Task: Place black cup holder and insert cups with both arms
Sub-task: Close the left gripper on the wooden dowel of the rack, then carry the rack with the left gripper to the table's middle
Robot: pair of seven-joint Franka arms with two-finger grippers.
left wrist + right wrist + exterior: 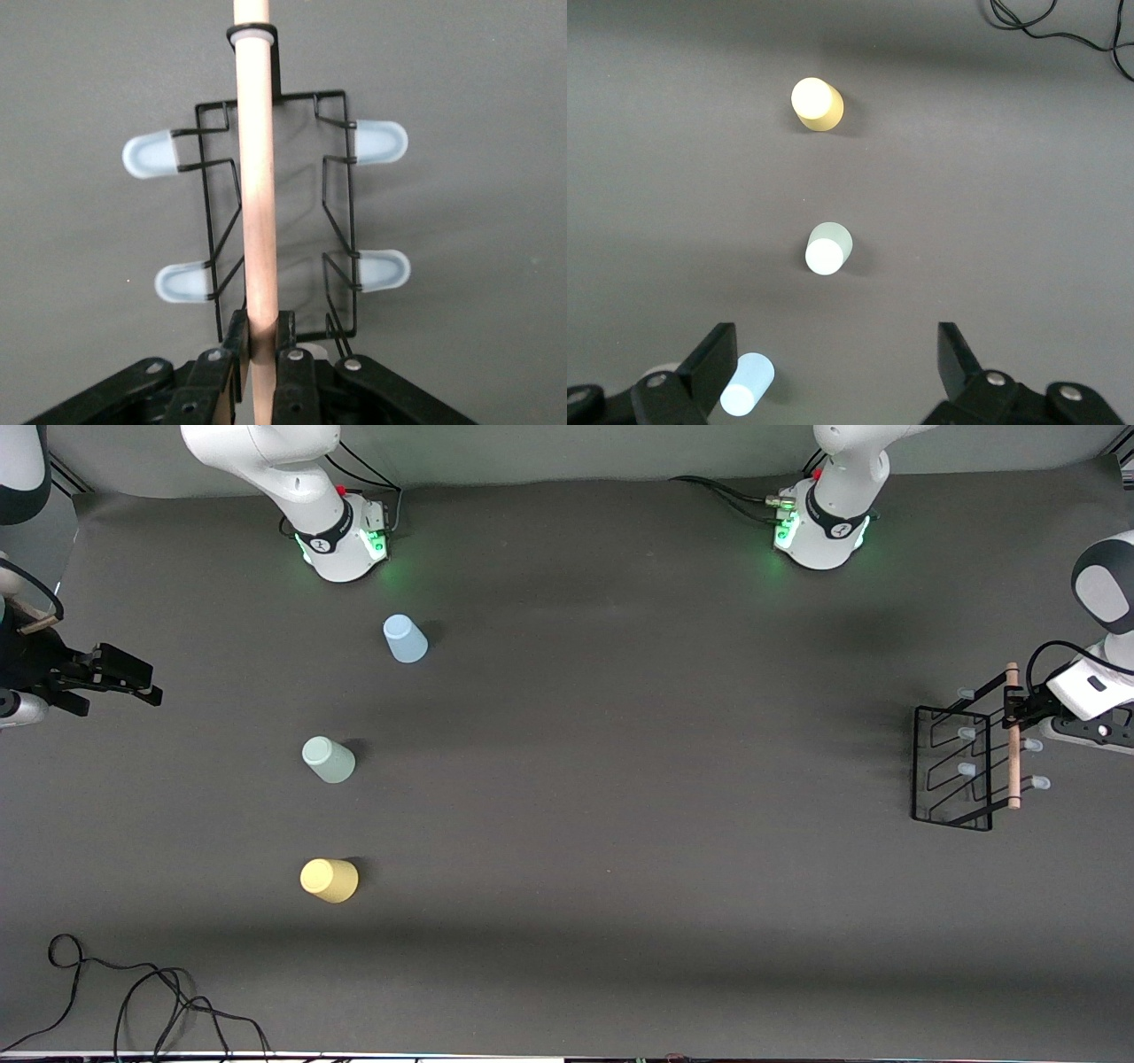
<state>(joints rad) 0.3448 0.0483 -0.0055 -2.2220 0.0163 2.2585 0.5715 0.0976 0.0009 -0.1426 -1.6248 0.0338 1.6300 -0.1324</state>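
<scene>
- The black cup holder sits on the grey table way over at the left arm's end, about mid-depth. It's a skinny black wire frame, rectangular, with zigzag bends in the wire along both long sides.
- A light wooden rod handle runs along the top of the holder, lengthwise. In the left wrist view the rod passes through a small black loop with a white ring at its far tip.
- Pale blue capped pegs stick out from both sides of the frame. The left wrist view shows four of them clearly, two per side; the front view shows more along the rack.
- The left gripper is clamped on the wooden rod near one end, its fingers pressed against the rod on both sides.
- The right gripper hangs over the right arm's end of the table with its jaws spread wide and nothing in them; that arm is just waiting.
- The three cups are all upside down, in a rough line toward the right arm's end, well apart from each other and from the holder.
- The light blue cup is farthest from the front camera, closest to the right arm's base.
- The pale mint green cup is in the middle of the line.
- The yellow cup is the nearest one to the front camera.
- All three are plain, tapered, no handles.
- A loose black cable is tangled on the table near the front edge at the right arm's end.
</scene>
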